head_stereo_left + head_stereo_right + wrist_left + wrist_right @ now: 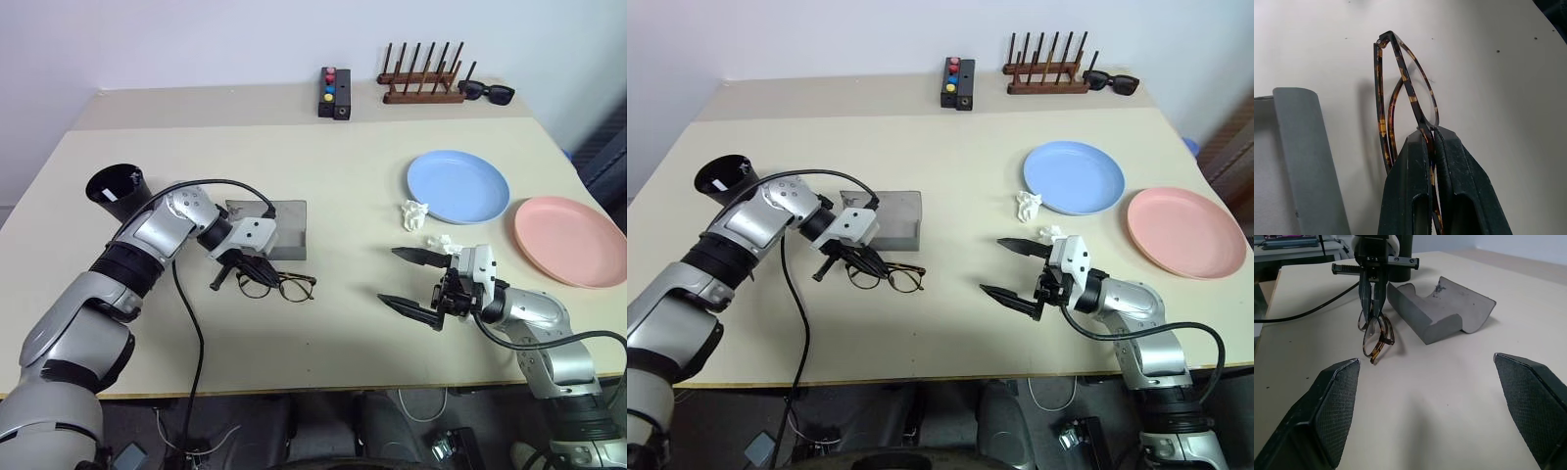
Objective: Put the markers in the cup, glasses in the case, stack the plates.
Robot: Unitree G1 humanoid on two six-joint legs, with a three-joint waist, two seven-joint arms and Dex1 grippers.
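Note:
My left gripper (236,269) is shut on the rim of the thin tortoiseshell-framed glasses (281,286). They are tipped up on the table just in front of the open grey case (282,225). The closed fingers (1415,161) pinch the frame near one lens. The black cup (117,192) stands at the far left beside my left arm. A small pale spot shows inside its rim, and the markers are otherwise hidden. The light blue plate (458,186) and the pink plate (569,241) lie side by side at the right. My right gripper (407,280) hovers open and empty, left of the pink plate.
Two crumpled white scraps (415,214) (439,242) lie between the blue plate and my right gripper. At the back stand a black button box (334,93), a wooden peg rack (421,84) and thick black sunglasses (487,92).

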